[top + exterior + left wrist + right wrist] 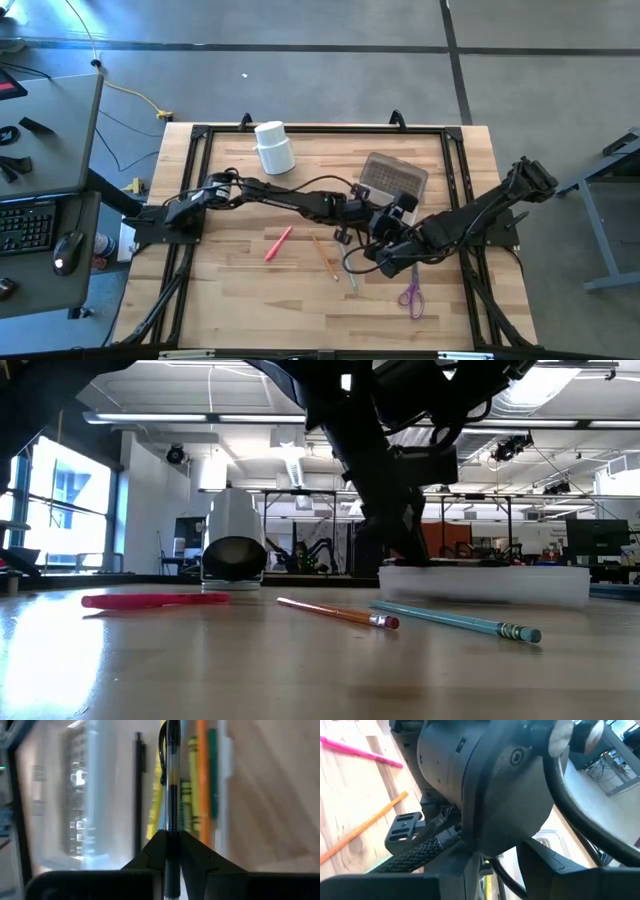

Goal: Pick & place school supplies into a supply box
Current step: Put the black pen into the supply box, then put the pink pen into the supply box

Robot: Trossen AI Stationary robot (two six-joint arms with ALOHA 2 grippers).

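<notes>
The supply box (pixel 395 178), clear plastic, sits right of the table's middle toward the far side. It holds yellow, green and orange pencils (pixel 192 805) and a black pen (pixel 138 795). My left gripper (pixel 172 836) reaches over the box (pixel 490 582) from the left, slanting down, shut on a clear-barrelled pen (pixel 172 775) with a black clip. My right gripper (pixel 505 867) hovers open just near-side of the box, behind my left wrist (pixel 485 785). Loose on the wood lie a pink pen (pixel 278 243), an orange pencil (pixel 324 255), a teal pencil (pixel 351 277) and purple scissors (pixel 411 295). My left gripper pinches the pen's barrel (pixel 173 822) between its two fingers. The pen runs along the fingers and sticks out ahead of them, clip end forward, over the pencils in the box. Whether its far end touches them, I cannot tell.
A white cup (pixel 274 147) stands upright at the far left of the box, a dark oval showing on it in the low view. Black rails (pixel 300 129) frame the tabletop. Bare wood (pixel 240 285) spreads over the near left.
</notes>
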